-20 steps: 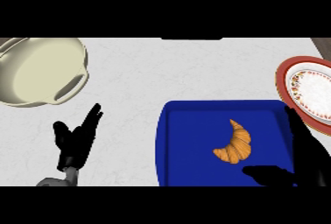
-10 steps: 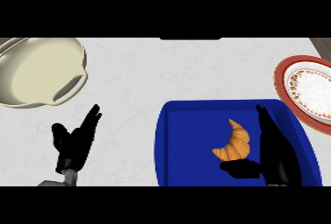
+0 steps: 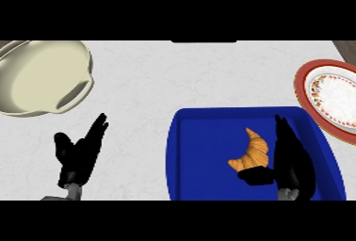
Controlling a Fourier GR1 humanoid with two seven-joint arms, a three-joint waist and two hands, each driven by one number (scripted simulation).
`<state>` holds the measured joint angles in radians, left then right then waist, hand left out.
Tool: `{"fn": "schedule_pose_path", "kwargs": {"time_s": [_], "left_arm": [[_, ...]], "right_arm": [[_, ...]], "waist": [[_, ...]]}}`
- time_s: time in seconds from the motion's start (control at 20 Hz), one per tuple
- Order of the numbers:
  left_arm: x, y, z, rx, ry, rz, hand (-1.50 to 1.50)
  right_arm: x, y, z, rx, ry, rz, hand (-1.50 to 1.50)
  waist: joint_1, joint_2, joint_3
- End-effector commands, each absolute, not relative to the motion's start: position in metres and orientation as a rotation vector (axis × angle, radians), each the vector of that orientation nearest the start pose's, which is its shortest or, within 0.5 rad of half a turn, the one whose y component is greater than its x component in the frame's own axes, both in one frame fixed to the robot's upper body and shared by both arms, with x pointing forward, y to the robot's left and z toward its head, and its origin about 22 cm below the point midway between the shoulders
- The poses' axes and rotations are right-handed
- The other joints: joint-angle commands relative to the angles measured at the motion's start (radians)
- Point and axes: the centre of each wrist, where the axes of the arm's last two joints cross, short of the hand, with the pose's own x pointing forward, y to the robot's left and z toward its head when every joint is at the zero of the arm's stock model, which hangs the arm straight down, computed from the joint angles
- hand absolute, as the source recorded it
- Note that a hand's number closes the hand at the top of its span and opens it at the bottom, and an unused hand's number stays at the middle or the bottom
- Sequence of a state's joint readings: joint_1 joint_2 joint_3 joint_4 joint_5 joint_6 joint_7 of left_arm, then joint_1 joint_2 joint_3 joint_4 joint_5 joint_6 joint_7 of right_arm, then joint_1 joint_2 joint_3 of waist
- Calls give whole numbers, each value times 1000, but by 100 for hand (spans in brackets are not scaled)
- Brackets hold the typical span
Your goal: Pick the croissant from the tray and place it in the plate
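A golden croissant (image 3: 252, 151) lies on the blue tray (image 3: 201, 155) at the lower right. My right hand (image 3: 290, 160) hovers over the tray just right of the croissant, fingers straight and pointing away, thumb (image 3: 255, 176) stretched out below the croissant's near end. It holds nothing. The red-rimmed white plate (image 3: 332, 96) sits at the right edge, beyond the tray, partly cut off. My left hand (image 3: 78, 155) rests open over the counter at the lower left, fingers up.
A large cream bowl (image 3: 40, 77) with a handle stands at the far left. Pale marble counter (image 3: 195, 75) stretches between the bowl, the tray and the plate.
My right hand has moved left and forward over the tray, closing in beside the croissant. The left hand and the croissant have stayed in place.
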<state>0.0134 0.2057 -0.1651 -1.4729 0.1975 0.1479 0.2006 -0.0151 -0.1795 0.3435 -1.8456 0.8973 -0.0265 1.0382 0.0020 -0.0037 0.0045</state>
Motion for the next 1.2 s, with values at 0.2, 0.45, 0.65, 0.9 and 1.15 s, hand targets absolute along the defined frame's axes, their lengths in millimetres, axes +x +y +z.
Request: {"fn": "schedule_pose_path", "kwargs": {"time_s": [0.2, 0.45, 0.65, 0.9, 1.15], "left_arm": [[244, 223, -34, -12, -1185, 0, 0], [239, 254, -28, 28, -1179, -1, 0], [257, 226, -21, 8, -1193, 0, 0], [233, 253, -31, 0, -1184, -10, 0], [240, 235, -24, -21, -1207, -43, 0]], "right_arm": [[247, -182, 55, -924, -825, 506, -150], [244, -192, 15, -904, -774, 537, -150], [246, -173, 30, -921, -814, 662, 150], [244, -176, 11, -980, -813, 674, 150], [328, -153, 45, -1057, -691, 453, 150]], "waist": [[-3, 4, -5], [-1, 4, -4], [-3, 4, -5], [-1, 3, -5], [53, 19, -4]]}}
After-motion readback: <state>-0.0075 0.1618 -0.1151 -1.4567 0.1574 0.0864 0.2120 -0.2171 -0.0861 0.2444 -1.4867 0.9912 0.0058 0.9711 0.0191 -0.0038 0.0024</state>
